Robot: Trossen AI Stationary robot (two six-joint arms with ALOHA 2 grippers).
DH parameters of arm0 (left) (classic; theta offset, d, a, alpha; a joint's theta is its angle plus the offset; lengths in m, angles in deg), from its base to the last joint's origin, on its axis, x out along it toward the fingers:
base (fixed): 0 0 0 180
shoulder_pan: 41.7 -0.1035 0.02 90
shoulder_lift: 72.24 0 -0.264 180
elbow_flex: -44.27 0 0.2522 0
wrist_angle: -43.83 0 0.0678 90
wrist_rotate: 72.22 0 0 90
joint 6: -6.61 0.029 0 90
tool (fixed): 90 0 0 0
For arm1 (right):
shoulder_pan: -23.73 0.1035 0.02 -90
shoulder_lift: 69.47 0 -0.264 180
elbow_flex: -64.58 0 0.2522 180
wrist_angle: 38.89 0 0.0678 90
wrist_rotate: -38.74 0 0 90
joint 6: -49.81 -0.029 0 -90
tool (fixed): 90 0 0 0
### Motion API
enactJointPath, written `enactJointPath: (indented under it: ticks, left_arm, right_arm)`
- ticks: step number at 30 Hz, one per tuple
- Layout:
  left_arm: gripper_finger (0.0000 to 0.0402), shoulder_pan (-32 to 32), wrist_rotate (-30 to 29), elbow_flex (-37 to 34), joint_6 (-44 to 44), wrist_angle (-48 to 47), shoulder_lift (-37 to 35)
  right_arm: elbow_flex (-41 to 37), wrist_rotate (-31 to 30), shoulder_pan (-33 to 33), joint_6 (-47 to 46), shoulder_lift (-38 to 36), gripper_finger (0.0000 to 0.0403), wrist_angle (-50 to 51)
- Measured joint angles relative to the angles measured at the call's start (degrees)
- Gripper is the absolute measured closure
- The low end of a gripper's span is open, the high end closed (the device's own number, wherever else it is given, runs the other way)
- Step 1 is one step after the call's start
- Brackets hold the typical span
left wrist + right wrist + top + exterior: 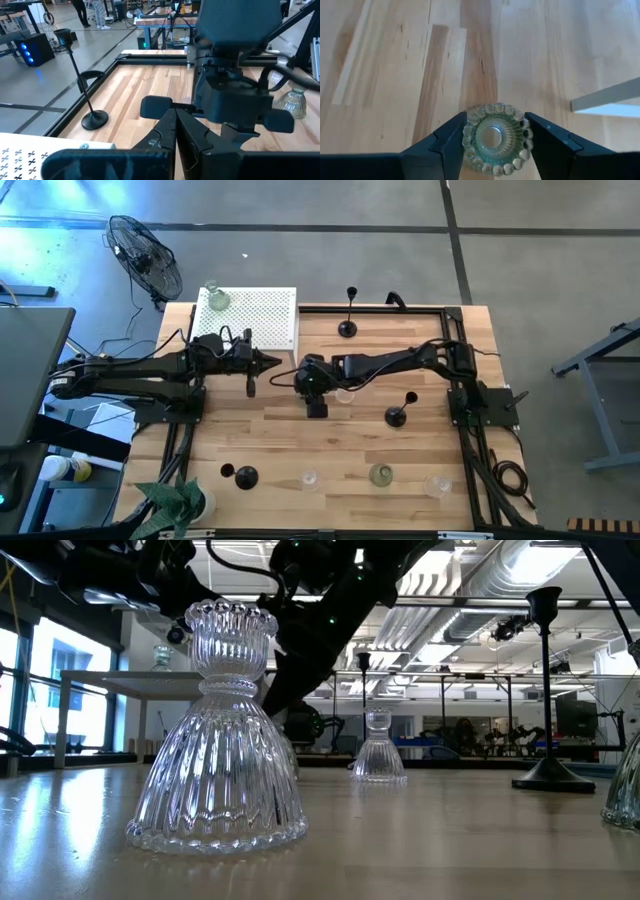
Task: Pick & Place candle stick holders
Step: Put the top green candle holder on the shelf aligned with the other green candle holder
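Note:
A small clear-glass candle stick holder (495, 137) shows from above in the right wrist view, its scalloped cup top up. My right gripper (495, 116) (305, 377), mid-table, slants down over it, open, one finger close on each side of the rim. Whether the holder's base stands on the table I cannot tell. My left gripper (270, 362) (175, 131) hovers shut just left of it, holding nothing. Three black holders stand on their round bases: far middle (348, 320), right of centre (398, 412), near left (240, 475). My right gripper has its two fingers (451, 136) close against opposite sides of the glass holder's scalloped rim (468, 131), coming from above on a slant. I cannot tell whether they touch it.
Another glass holder (345, 393) stands just near of the right arm. Three more (310, 478) (380, 473) (437, 483) line the near edge. One (215, 298) sits on the white perforated stand (262, 320) at far left. A fan (145, 258) stands beyond the table; a plant (180, 500) at the near-left corner.

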Motion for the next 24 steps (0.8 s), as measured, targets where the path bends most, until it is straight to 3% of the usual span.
enactJointPath:
  ticks: [5,9,16,20,24]
  left_arm:
    - [0.0399,0.0,0.0,0.0,0.0,-0.3,0.0]
    - [0.0399,0.0,0.0,0.0,0.4,-0.8,0.0]
    - [0.0399,0.0,-0.2,0.0,-1.5,-1.5,0.0]
    - [0.0399,0.0,-0.3,0.0,-1.5,-2.3,0.1]
    - [0.0400,1.6,1.6,0.0,-1.6,-3.7,2.7]
  right_arm:
    - [-0.1,-0.1,0.0,0.1,0.4,0.0199,-0.7]
    - [-0.1,-3.9,0.7,1.0,-0.3,0.0173,-1.4]
    - [-0.1,-6.1,1.5,1.8,-10.1,0.0156,4.1]
    - [-4.1,-10.8,1.7,2.6,-18.5,0.0203,8.4]
    - [-18.0,-10.2,-0.6,2.8,-29.1,0.0299,-0.6]
